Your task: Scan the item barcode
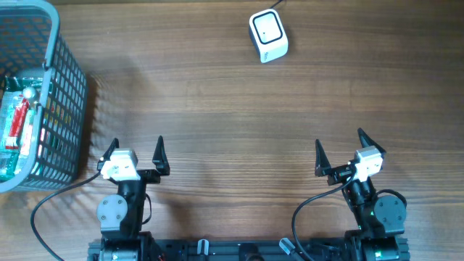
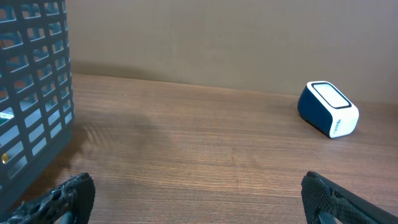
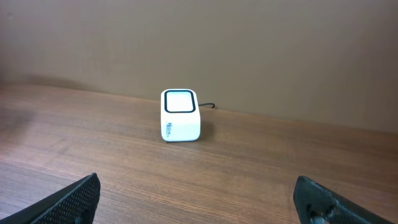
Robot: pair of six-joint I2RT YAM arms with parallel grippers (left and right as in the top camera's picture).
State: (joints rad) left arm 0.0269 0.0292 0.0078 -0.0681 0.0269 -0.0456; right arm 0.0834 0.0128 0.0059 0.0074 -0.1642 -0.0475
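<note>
Left gripper [image 1: 136, 149] spread wide, nothing between fingers, well apart from scanner [image 1: 268, 36], on its near-left. Right gripper [image 1: 339, 142] same: spread wide, empty, near side of scanner, a bit right. White scanner on wooden table [image 1: 217, 109], window facing up. Item: red-and-green packet [image 1: 18, 119] lying inside grey mesh basket [image 1: 65, 109], far left of scanner, untouched.

wooden table [image 1: 217, 109] with grey basket [image 1: 69, 109] far left, white scanner [image 1: 268, 35] at back
</note>
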